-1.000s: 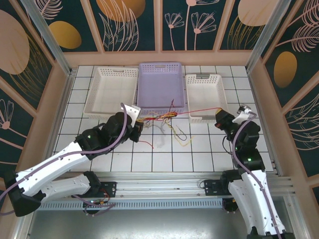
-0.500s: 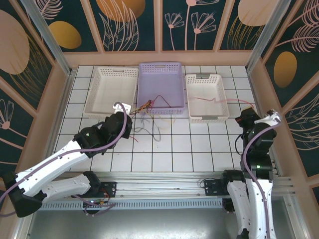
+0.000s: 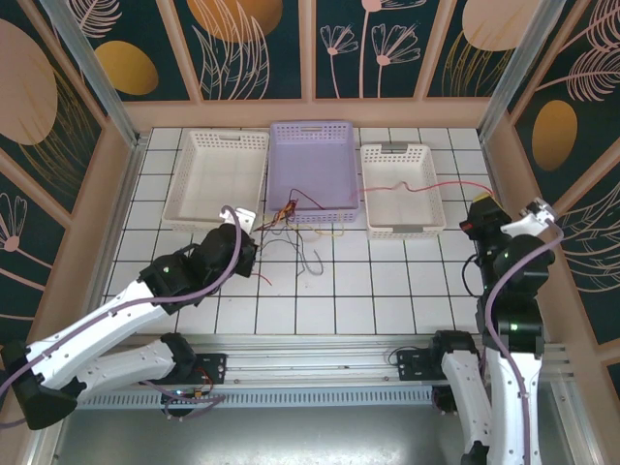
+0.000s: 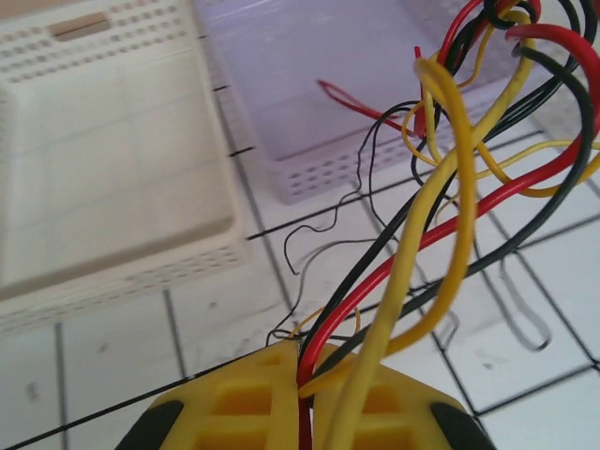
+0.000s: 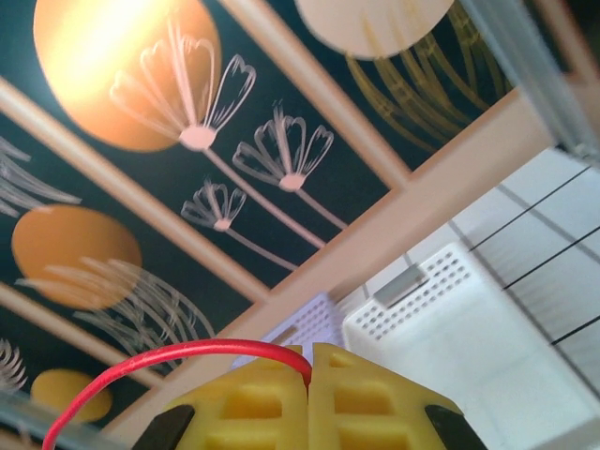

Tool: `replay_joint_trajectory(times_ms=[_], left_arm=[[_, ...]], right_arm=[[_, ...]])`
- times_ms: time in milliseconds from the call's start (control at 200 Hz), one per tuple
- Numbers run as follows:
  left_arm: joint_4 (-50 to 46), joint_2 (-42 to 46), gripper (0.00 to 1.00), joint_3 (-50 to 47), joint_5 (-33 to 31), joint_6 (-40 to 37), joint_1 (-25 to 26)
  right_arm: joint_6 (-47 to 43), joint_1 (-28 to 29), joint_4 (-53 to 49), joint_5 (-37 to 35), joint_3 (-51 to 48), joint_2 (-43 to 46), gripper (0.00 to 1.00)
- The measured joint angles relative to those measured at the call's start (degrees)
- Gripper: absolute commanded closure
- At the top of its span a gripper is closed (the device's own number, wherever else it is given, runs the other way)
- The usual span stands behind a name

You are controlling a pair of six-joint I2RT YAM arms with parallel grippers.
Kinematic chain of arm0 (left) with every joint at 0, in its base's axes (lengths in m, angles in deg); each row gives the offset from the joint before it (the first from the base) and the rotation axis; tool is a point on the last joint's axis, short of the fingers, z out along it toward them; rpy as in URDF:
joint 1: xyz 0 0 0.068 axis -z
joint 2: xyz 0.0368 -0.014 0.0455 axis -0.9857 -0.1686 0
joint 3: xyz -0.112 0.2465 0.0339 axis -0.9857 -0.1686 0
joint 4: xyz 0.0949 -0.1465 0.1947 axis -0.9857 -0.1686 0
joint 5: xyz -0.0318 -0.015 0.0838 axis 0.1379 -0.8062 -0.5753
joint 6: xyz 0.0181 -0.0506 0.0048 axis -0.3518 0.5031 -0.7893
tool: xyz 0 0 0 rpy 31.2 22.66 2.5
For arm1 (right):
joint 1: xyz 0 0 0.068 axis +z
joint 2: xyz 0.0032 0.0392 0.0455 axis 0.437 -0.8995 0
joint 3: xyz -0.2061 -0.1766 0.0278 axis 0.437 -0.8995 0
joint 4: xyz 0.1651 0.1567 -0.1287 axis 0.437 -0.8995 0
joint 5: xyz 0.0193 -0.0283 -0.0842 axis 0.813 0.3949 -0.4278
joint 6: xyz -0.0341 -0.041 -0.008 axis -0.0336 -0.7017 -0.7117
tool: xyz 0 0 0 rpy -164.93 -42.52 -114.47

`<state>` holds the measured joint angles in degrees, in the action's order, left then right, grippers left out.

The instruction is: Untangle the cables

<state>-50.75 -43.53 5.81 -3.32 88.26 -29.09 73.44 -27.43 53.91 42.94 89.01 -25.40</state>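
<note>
From above, your left pincer (image 3: 256, 226) sits just in front of the purple basket (image 3: 312, 131), and the cables (image 3: 291, 215) start right at its tip, bunched in red, yellow and black against that basket's near rim. A few loose ends trail down onto the tiled table (image 3: 387, 286). One red cable (image 3: 436, 185) is separate from the bunch and runs across the right white basket (image 3: 426, 208) to your right pincer (image 3: 481, 206), which is raised at the table's right edge, well apart from the tangle. In this view you cannot tell how either pair of fingers stands. Your left wrist camera settles it for that side. The left pincer (image 4: 305, 361) is pressed together on the cables (image 4: 450, 187), with red, yellow and black strands rising out of the seam between the yellow fingers (image 4: 234, 398). They loop up over the tiles toward the purple basket (image 4: 328, 173), and the left white basket (image 4: 112, 187) lies beside it. Your right wrist camera shows the right pincer (image 5: 309, 361) clamped on the red cable (image 5: 187, 352). It comes out of the closed seam and arcs away to the left, with the white basket (image 5: 441, 319) beyond and below.
</note>
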Motion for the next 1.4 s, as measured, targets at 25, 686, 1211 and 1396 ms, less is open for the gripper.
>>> replay_joint_trajectory(times_ms=[25, 686, 1211, 1396], left_arm=[[0.5, 0.6, 1.0, -0.3, 1.7, -0.4, 0.0], [10.0, 5.6, 1.0, -6.6, 25.7, -3.2, 0.0], [10.6, 6.8, 1.0, -8.0, 24.2, -3.2, 0.0], [10.6, 6.6, 1.0, -8.1, 23.8, -3.2, 0.0]], right_arm=[[0.0, 0.0, 0.4, 1.3, 0.4, -1.1, 1.0], [-9.9, 25.7, 13.0, -6.5, 13.7, -32.1, 1.0], [-14.8, 28.1, 15.3, -9.6, 25.4, -60.7, 1.0], [-15.5, 29.3, 12.9, -9.0, 29.4, -67.5, 0.99]])
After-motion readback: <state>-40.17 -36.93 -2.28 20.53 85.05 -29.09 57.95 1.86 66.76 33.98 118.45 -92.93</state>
